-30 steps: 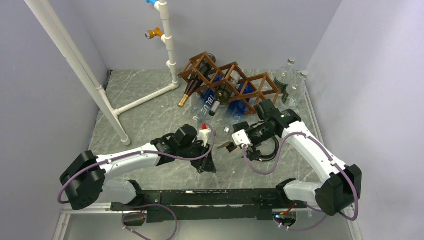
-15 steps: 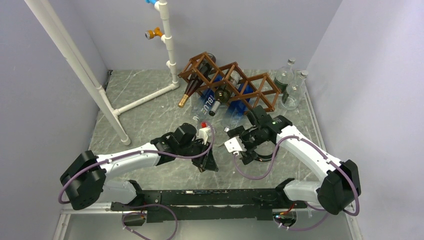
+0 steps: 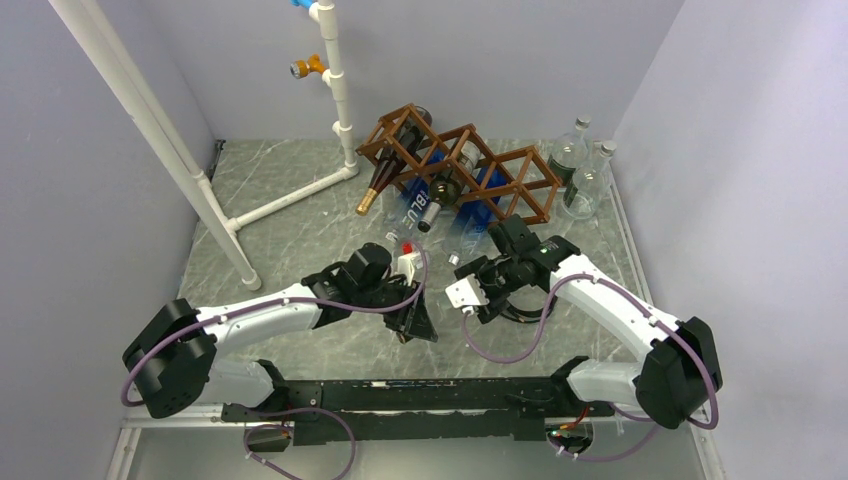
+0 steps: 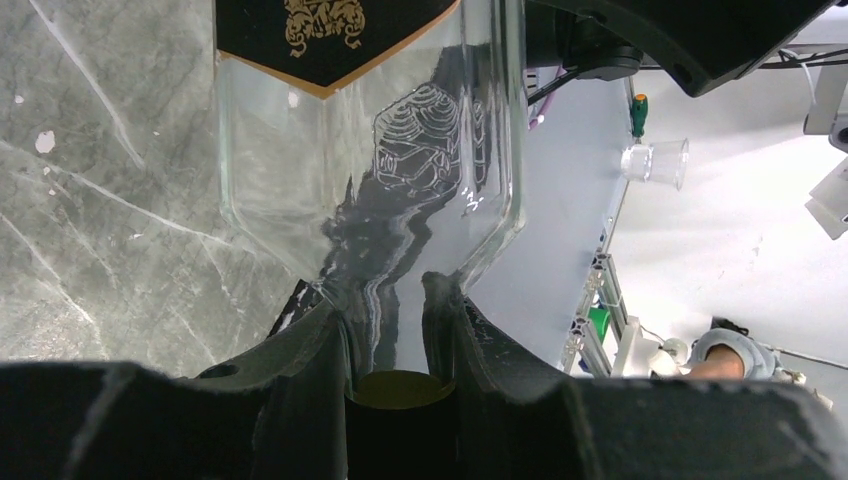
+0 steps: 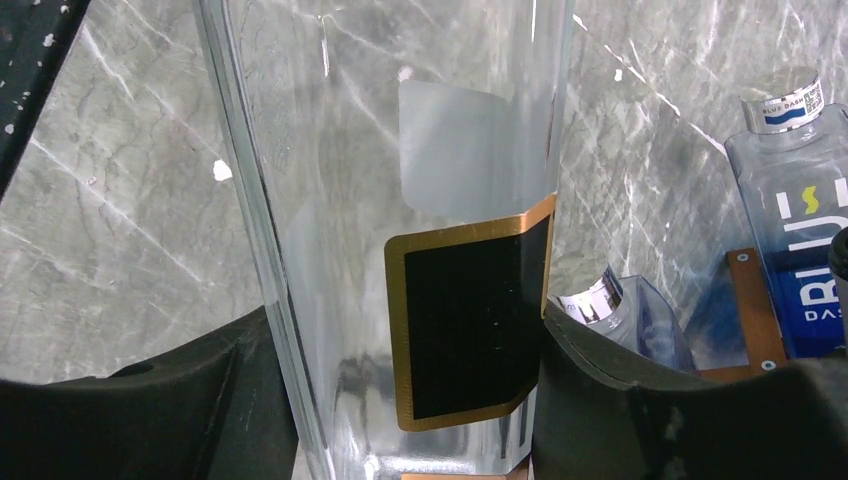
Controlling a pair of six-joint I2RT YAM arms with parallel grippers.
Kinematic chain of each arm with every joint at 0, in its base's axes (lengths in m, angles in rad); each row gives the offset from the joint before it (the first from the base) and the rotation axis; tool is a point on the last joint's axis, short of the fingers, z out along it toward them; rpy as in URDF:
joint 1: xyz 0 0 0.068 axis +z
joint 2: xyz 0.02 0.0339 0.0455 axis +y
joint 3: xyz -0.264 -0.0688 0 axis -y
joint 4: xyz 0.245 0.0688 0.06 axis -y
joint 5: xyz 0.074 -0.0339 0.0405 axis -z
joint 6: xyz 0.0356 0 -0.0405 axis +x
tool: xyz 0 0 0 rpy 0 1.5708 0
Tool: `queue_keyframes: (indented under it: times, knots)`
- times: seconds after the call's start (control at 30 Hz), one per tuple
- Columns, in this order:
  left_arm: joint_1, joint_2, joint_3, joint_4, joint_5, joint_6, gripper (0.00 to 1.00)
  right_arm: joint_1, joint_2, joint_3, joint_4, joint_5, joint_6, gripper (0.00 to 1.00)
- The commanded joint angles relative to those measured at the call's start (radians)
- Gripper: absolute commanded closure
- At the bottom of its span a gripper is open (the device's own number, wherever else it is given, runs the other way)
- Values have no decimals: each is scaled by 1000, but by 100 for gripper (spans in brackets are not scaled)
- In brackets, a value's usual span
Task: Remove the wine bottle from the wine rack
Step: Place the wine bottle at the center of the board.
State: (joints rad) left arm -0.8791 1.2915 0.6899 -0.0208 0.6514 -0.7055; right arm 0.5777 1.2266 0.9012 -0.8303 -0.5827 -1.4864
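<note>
A clear glass wine bottle with a black, gold-edged label is held by both grippers over the table, in front of the brown wooden wine rack. My left gripper is shut on the bottle's neck just below the shoulder, with the cap between the fingers. My right gripper is shut on the bottle's body at the label. In the top view the left gripper and right gripper sit close together. The clear bottle between them is hard to make out there.
The rack holds a dark bottle with a gold cap, a blue bottle and another dark bottle. Clear bottles stand at the back right. A white pipe frame stands at the left. Walls enclose the table.
My right arm has moved down a little and its gripper has closed on the bottle. My left gripper has shifted only slightly and keeps its hold.
</note>
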Motion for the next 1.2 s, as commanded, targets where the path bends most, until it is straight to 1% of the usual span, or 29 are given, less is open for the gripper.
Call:
queue_keyframes:
  times: [0.0,0.03,0.07,0.1,0.13,0.17,0.37,0.5,0.57,0.77,0.9,1.17]
  knots:
    - [11,-39,33,244,68,36,100,3,-23,-1,-20,-57,16,46]
    - [11,-40,33,237,66,43,99,3,-25,1,-28,-74,20,52]
    - [13,-42,31,234,67,46,95,2,-27,1,-30,-87,26,58]
    - [14,-43,29,238,68,48,90,2,-29,0,-29,-98,33,67]
    - [15,-44,25,243,68,47,86,1,-31,-4,-28,-107,42,79]
    - [17,-45,21,249,68,45,81,1,-34,-10,-23,-114,49,100]
    - [22,-44,10,250,64,40,51,-11,-53,-42,-30,-175,43,100]
    - [22,-45,6,252,58,37,34,-27,-64,-49,-25,-206,49,100]
    - [22,-50,4,251,56,41,26,-33,-70,-55,-23,-218,52,100]
    - [22,-79,-5,239,31,60,10,-68,-90,-69,-17,-289,66,100]
    - [22,-126,-14,231,-3,78,1,-99,-114,-82,-14,-324,67,100]
    - [22,-226,-26,202,-74,136,0,-172,-168,-119,-2,-400,71,100]
